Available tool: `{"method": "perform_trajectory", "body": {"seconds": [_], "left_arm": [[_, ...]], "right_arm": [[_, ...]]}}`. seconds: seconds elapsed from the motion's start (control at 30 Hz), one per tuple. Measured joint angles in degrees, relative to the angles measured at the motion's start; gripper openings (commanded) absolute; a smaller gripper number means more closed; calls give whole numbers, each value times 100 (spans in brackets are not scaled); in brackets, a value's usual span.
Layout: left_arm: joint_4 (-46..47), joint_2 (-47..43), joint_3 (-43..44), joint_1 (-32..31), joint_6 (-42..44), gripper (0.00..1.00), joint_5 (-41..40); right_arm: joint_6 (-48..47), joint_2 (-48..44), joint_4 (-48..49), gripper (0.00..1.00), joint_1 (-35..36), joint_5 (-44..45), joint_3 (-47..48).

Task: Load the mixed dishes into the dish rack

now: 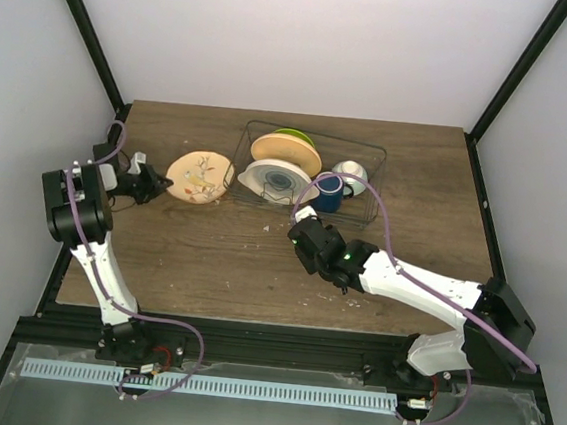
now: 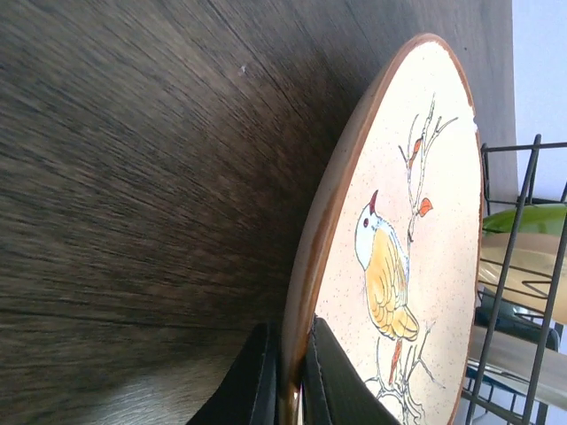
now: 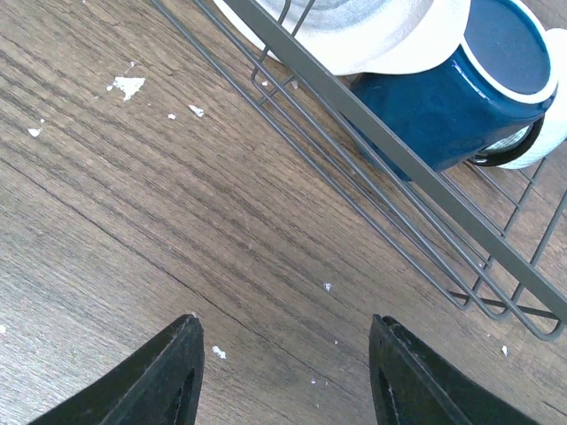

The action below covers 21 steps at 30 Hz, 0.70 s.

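My left gripper (image 1: 152,182) is shut on the near rim of a cream plate with a painted bird and brown edge (image 1: 198,178). The plate is tilted just left of the wire dish rack (image 1: 373,159). In the left wrist view the fingers (image 2: 337,381) pinch the bird plate (image 2: 416,266) at its rim. In the rack stand a lime-green plate (image 1: 295,134), a peach-orange plate (image 1: 287,153) and a cream plate with blue-grey rings (image 1: 275,180). A dark blue mug (image 1: 328,193) and a pale bowl (image 1: 351,173) sit there too. My right gripper (image 1: 303,225) is open and empty before the rack.
In the right wrist view the open gripper (image 3: 283,372) hovers over wood with white crumbs (image 3: 128,85). The rack's wire front (image 3: 390,150) and the blue mug (image 3: 461,88) lie just beyond. The rack's end wires (image 2: 518,266) stand right of the bird plate.
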Motion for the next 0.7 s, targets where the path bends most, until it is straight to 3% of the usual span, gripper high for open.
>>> {"method": "perform_trajectory", "body": {"seconds": [0.33,0.53,0.7], "left_arm": [[872,-286,-909,549,-520,0,501],[634,-898,-1097,1110,-946,0,61],[184,-1569,-973,1244,-1137,0,-492]], "right_arm": [[48,0,-31,53,0,-4,0],[131,11,-37,54,0,-57,0],[291,133,33,66,0,-308,0]]}}
